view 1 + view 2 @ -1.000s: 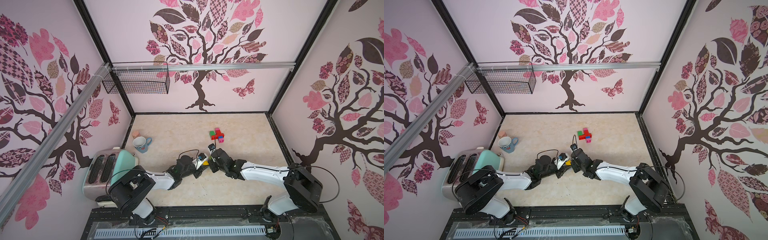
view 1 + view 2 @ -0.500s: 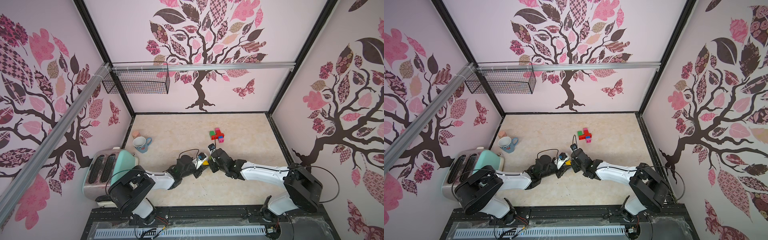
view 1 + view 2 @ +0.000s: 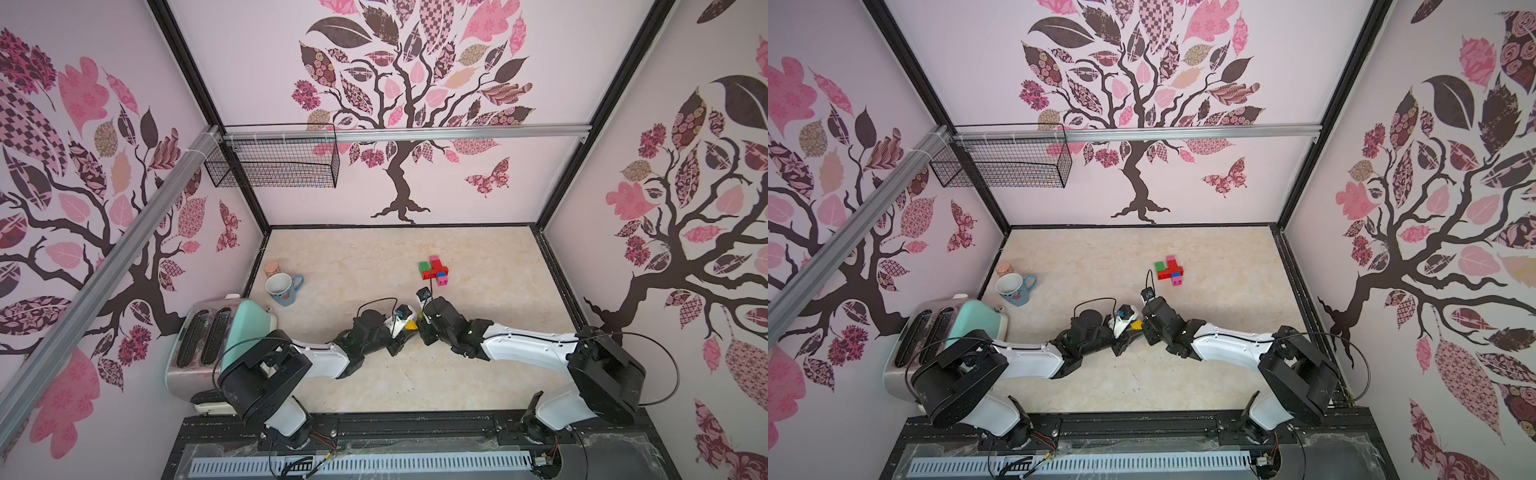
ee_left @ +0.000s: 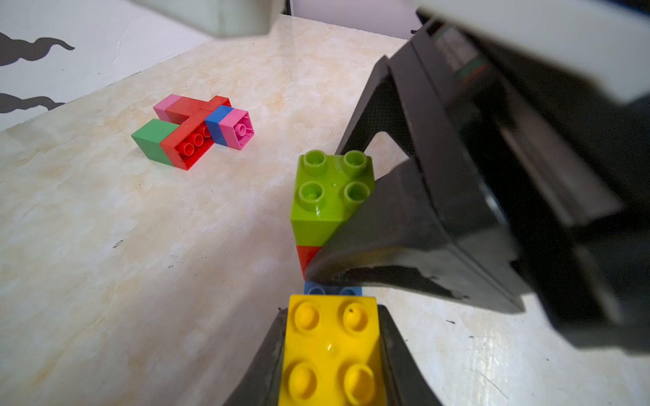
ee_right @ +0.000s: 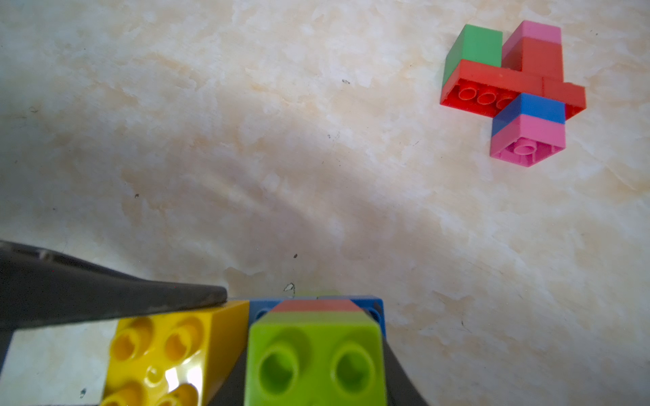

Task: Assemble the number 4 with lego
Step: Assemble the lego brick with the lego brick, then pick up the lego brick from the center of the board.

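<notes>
Left wrist view showed left jaws clamped on yellow brick (image 4: pixel 330 348), right jaws on lime-red stack (image 4: pixel 332 197), mid table (image 3: pixel 353 257); next likely seating yellow on blue brick (image 4: pixel 332 290) studs; part-built 4 (image 3: pixel 433 270) lay at 1 o'clock from them.

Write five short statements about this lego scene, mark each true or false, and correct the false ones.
1. The left gripper has its jaws shut on the yellow brick. True.
2. The right gripper is empty. False: its jaws grip the lime brick.
3. The lime brick is joined to a pink brick. False: a red brick is joined to it.
4. The joined cluster lies on the table, apart from both grippers. True.
5. The mug lies tipped over. False: it stands upright.
</notes>
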`<state>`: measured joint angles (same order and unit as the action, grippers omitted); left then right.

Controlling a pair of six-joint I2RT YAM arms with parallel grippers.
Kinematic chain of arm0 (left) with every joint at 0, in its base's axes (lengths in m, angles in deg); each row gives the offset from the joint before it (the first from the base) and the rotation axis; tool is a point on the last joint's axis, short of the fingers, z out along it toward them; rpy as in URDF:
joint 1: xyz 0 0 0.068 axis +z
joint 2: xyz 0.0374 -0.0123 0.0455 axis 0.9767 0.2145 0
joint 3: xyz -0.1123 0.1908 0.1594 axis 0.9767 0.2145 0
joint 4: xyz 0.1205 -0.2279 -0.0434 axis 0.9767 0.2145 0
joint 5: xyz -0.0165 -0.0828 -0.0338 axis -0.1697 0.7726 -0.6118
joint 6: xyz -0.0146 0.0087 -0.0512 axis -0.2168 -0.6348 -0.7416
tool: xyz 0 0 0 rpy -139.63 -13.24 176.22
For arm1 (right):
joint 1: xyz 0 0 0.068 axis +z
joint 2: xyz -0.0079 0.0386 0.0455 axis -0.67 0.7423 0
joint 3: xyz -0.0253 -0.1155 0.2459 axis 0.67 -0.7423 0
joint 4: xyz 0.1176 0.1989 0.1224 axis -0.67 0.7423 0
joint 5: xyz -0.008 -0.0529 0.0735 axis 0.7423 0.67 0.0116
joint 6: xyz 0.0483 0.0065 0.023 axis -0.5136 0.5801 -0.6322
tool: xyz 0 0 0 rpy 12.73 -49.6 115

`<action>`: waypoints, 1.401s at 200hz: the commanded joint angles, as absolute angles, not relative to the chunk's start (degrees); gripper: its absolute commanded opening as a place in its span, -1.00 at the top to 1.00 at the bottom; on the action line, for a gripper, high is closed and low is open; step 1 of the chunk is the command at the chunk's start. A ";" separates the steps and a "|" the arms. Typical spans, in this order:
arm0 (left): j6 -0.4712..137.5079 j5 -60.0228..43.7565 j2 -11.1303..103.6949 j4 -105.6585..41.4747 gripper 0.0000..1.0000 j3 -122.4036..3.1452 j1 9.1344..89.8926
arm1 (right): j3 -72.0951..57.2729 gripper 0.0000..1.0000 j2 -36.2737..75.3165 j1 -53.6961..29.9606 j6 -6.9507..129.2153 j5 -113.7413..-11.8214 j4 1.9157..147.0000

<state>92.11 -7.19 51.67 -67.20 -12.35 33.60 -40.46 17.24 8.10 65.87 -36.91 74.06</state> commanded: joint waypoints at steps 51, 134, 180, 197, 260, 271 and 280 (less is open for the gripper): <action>90.91 -9.64 53.67 -58.86 0.75 -10.96 33.77 | -44.30 1.00 21.15 8.21 63.62 -41.78 84.31; 92.30 -2.00 53.34 -67.63 -0.14 -8.76 35.34 | -43.39 1.00 21.88 8.20 63.85 -40.27 84.46; 94.14 -3.37 54.87 -71.44 -0.01 -9.80 35.34 | -43.56 1.00 21.70 8.20 63.84 -40.08 84.37; 94.70 -3.83 54.71 -72.23 0.01 -10.13 35.34 | -43.56 1.00 21.62 8.20 63.84 -40.09 84.29; 94.76 -1.98 55.62 -71.75 0.20 -10.93 35.34 | -43.91 1.00 21.20 8.20 63.84 -39.97 84.02; 94.88 -1.82 55.81 -71.32 0.27 -11.02 35.34 | -43.91 1.00 21.21 8.27 63.84 -39.93 84.02; 95.04 -1.75 55.95 -70.86 0.31 -11.28 35.27 | -43.92 1.00 21.18 8.14 63.84 -39.93 84.02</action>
